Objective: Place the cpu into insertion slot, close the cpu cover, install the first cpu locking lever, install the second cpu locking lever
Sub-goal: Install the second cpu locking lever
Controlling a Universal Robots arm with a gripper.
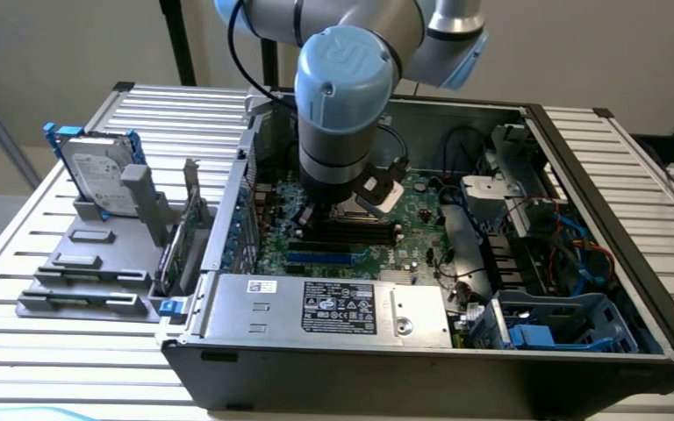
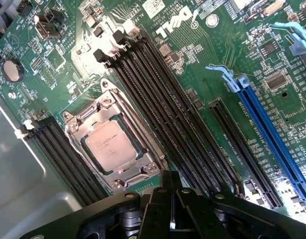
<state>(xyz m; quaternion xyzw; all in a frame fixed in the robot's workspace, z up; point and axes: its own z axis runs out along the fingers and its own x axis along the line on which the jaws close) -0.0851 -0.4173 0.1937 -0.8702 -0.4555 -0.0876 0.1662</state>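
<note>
The cpu (image 2: 112, 147), a pale silvery square chip, lies flat in the insertion slot (image 2: 109, 180) on the green motherboard (image 2: 202, 74). The cpu cover (image 2: 75, 127), a silvery frame with a cut-out centre, lies down around the chip's edges. A thin metal lever (image 2: 147, 139) runs along the cover's side next to the black memory slots. My gripper (image 2: 171, 186) hovers just off the socket's edge, its black fingers pressed together and holding nothing. In the exterior view the arm (image 1: 337, 105) reaches down into the open computer case over the board's middle.
Long black memory slots (image 2: 162, 114) flank the socket, and a blue expansion slot (image 2: 272, 134) lies further off. A grey labelled power-supply box (image 1: 326, 307) fills the case's front. A hard drive (image 1: 97, 175) stands in a grey holder outside the case. Cables and a blue cage (image 1: 560, 329) crowd the exterior view's right.
</note>
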